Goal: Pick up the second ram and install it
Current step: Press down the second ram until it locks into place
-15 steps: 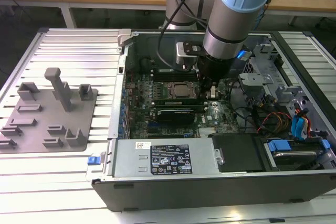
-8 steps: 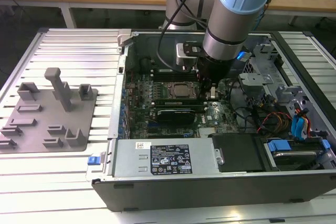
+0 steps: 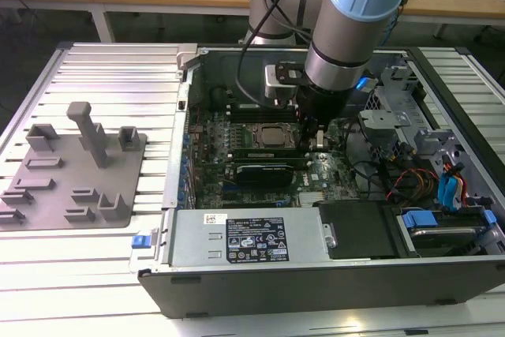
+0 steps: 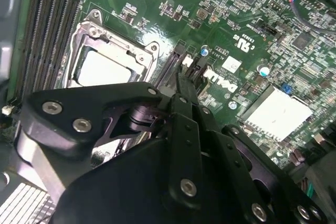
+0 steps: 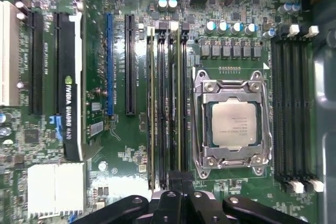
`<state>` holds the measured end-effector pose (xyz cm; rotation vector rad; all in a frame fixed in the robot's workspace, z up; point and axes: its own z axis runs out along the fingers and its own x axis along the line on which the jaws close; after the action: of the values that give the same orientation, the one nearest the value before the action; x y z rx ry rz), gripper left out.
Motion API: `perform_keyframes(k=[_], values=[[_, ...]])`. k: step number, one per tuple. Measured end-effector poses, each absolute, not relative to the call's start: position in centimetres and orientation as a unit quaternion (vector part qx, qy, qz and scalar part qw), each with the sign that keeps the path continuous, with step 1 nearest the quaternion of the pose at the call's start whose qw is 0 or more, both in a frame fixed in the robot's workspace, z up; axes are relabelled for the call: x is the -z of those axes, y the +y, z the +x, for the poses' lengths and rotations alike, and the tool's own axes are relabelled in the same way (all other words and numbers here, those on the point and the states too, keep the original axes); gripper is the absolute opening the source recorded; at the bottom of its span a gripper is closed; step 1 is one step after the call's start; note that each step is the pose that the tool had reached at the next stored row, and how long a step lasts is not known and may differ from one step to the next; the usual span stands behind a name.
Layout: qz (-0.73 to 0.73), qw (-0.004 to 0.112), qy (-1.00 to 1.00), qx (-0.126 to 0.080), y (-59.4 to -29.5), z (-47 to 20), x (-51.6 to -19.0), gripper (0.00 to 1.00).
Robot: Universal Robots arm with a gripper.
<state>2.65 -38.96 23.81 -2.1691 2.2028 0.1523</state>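
Fingers (image 5: 176, 184) closed, holding nothing, over motherboard (image 5: 131, 192) slots beside the processor (image 5: 232, 124)

White print stood on a black label (image 3: 260, 242) at the middle of the supply cover (image 3: 189, 252), with a small barcode sticker (image 3: 215, 219) near that cover's rear edge. White lettering ran along the graphics card (image 5: 71, 114). A white logo marked the motherboard (image 4: 220, 80).

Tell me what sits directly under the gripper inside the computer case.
Under the gripper in the first wrist view lies the row of memory slots beside the processor socket. Sticks seem seated there, but the fingers cover the slots' near ends.
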Motion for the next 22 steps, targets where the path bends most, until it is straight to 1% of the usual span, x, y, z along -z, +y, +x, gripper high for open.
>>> perform_keyframes(k=[2, 6, 22], values=[[-0.701, 0.023, 0.711, -0.049, -39.0, 2.7, -24.5, 0.08], [-0.701, 0.023, 0.711, -0.049, -39.0, 2.5, -24.5, 0.08], [-0.701, 0.023, 0.711, -0.049, -39.0, -1.7, -24.5, 0.08]])
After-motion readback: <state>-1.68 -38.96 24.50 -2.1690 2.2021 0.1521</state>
